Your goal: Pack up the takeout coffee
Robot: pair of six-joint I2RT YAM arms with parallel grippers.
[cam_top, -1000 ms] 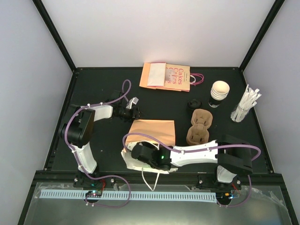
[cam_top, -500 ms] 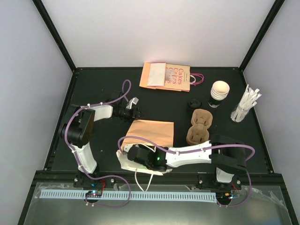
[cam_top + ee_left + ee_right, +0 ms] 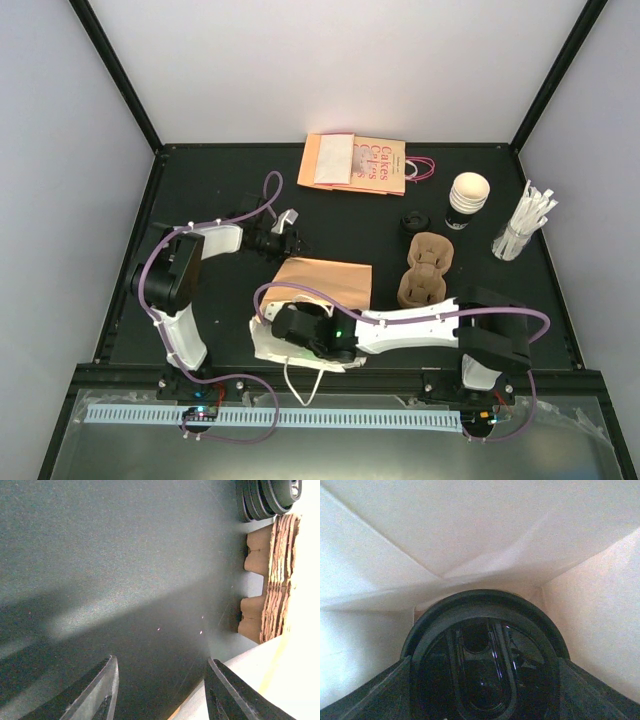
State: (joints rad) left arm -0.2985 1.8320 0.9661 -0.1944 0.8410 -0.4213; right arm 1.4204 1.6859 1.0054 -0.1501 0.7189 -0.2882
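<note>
The black table (image 3: pixel 215 180) bears a printed bag (image 3: pixel 356 164), brown bag (image 3: pixel 326 281) (on its side), pulp carrier (image 3: pixel 424 268), cup (image 3: pixel 467 198), lid (image 3: pixel 415 221) and straws (image 3: pixel 524 222)

Plainly a robotics lab test cell, not a real café. Boxed in on the left, far and right by plain white wall panels (image 3: pixel 330 60) set in black frame struts (image 3: pixel 115 70). Floored with a matte black desk (image 3: pixel 220 185), with a white-and-black robot arm (image 3: pixel 180 300) bolted at near left and a second white-and-black robot arm (image 3: pixel 490 350) at near right, both trailing purple cables (image 3: pixel 273 190). Edged along the near side with a white slotted cable strip (image 3: pixel 300 417). Dressed with staged props, among them an orange printed paper bag (image 3: pixel 375 165), a brown moulded-pulp cup carrier (image 3: pixel 425 270), a small black paper cup, cream-white inside (image 3: pixel 468 197), and a bundle of white paper-wrapped straws (image 3: pixel 525 222).
</note>
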